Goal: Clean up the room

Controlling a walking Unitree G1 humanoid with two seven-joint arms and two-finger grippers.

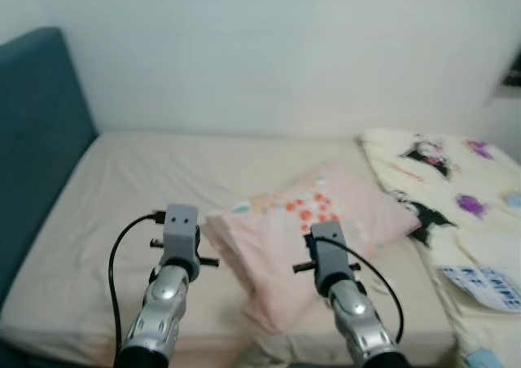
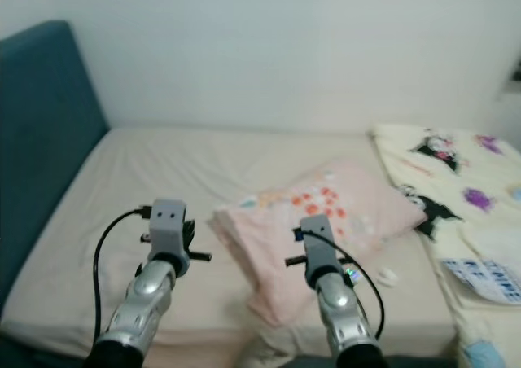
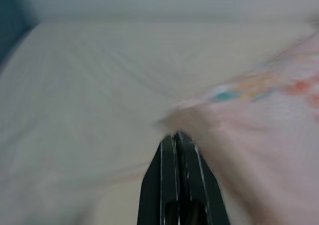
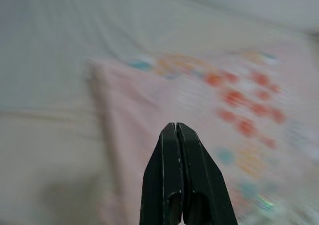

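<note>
Head view: pink pillow point(image 1: 313, 230) lies diagonal on bed point(image 1: 138, 197).

Colours on the bed in front of us

Just ahead of our two black grippers we see a pale pink pillow point(image 1: 313, 238) dotted with red, orange and teal; under it a beige sheet point(image 1: 138, 197); beyond our right arm a cream blanket point(image 1: 456, 189) with black-and-purple cartoon figures; beyond our left arm a teal headboard point(image 1: 32, 140).
</note>
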